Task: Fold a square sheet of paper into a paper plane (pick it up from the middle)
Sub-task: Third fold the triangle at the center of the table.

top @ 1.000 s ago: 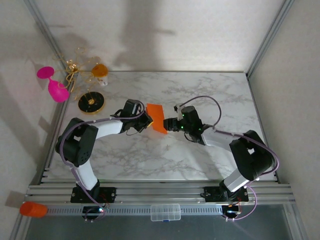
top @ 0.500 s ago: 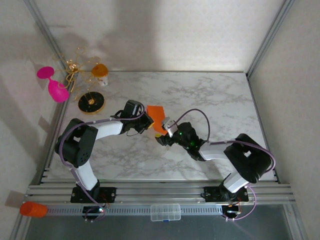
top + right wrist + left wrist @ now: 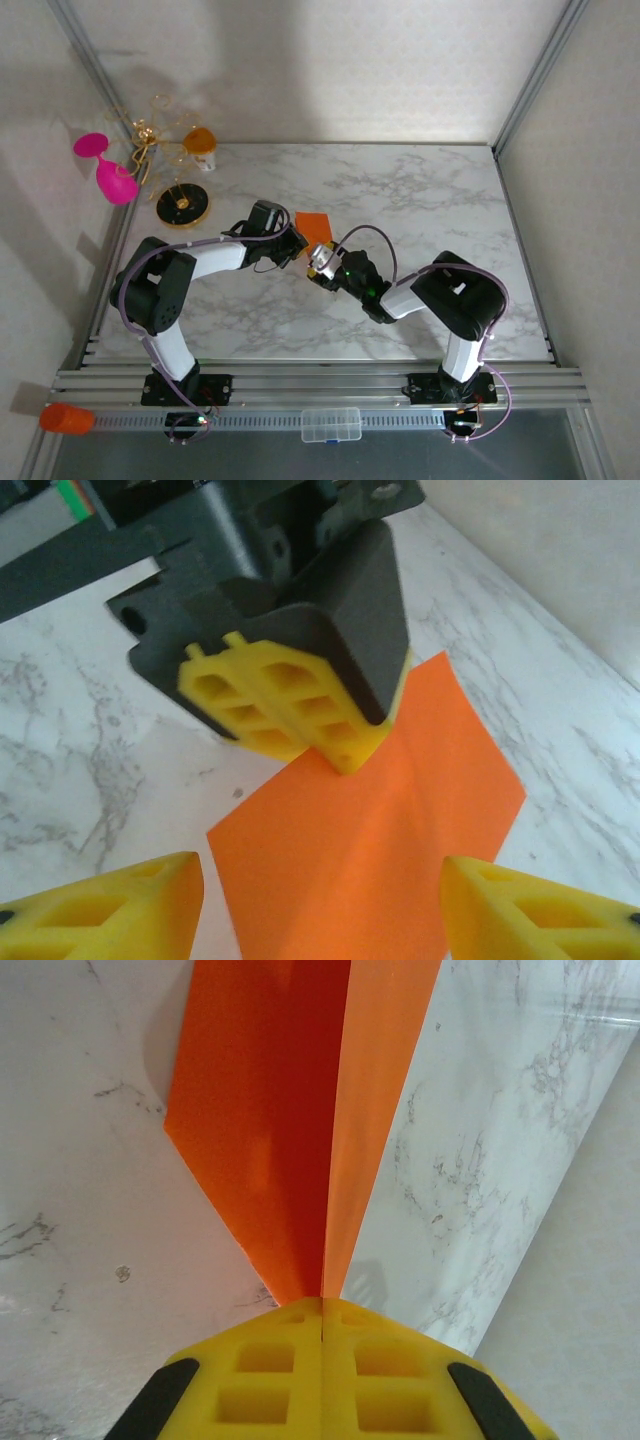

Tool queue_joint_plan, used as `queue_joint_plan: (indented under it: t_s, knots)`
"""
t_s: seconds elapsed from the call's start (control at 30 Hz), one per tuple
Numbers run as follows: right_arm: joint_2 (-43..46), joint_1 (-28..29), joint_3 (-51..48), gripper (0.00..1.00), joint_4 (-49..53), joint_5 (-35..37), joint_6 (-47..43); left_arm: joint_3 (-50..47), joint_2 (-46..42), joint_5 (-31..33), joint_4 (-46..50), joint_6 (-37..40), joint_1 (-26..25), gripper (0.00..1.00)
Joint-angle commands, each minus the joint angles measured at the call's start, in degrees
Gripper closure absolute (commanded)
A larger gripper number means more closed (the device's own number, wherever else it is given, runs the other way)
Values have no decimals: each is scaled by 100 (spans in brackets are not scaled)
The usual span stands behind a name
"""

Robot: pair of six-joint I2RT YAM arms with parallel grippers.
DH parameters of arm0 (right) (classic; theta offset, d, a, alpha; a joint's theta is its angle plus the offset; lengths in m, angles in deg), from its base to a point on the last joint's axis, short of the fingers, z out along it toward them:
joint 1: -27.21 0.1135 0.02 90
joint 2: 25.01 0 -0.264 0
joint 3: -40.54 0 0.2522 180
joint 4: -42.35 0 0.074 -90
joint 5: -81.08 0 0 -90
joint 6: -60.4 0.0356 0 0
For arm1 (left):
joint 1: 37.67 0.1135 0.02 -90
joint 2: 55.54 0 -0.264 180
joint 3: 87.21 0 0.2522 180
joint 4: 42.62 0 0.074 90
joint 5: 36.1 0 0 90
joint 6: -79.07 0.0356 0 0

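Paper [image 3: 285,1130] folded, left end effector [image 3: 322,1307] pinching it

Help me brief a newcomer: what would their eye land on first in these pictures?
The bright orange paper stands out at the centre of the marble table, creased down its middle, its pointed end pinched in the shut left gripper. The right gripper faces it, open. Next comes the pink goblet at the far left, past the table's edge.
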State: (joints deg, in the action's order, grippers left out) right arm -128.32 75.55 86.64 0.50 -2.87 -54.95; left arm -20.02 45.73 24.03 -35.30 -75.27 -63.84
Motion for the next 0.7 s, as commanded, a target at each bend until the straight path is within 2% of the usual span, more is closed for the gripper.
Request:
queue_joint_plan:
  t_s: [0.0,0.3,0.53,0.67]
  knots:
    - [-61,75,164,41,-431,192,-234,-105,-119,-46,-15,-27,-55,99]
    - [43,146,89,71,-101,-240,-252,-69,-70,-54,-24,-13,-55,98]
    - [-68,157,180,77,-57,-165,-261,-69,-99,-46,2,0,-56,98]
    - [-75,165,208,85,-10,-126,-247,-78,-125,-46,23,6,-55,97]
